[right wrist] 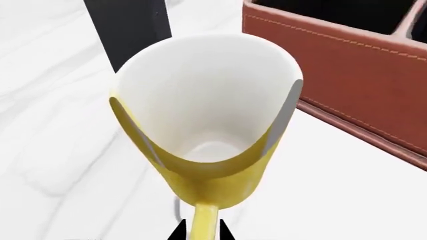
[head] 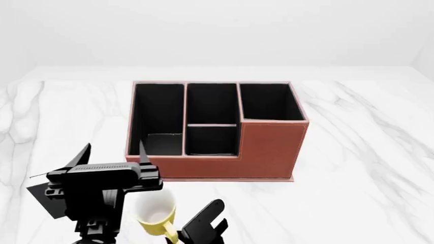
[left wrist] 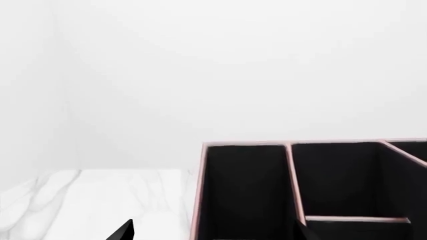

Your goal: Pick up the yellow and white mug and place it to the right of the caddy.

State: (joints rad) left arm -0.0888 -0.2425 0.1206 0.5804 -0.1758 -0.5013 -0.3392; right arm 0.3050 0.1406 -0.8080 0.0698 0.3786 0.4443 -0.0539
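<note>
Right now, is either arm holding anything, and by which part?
The right gripper holds the yellow and white mug by its handle, jaws either side of it. The left gripper holds nothing.

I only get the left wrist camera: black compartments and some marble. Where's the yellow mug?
Observer: The yellow and white mug shows in the head view, in front of the caddy, near its left front corner.
Visitor: Is anything grabbing it?
Observer: In the right wrist view, the right end effector has a fingertip on either side of the mug's handle; I can't tell whether it is pinching yet.
Visitor: And the arm I'm looking through?
Observer: The left end effector is open and holds nothing, just left of the mug.
</note>
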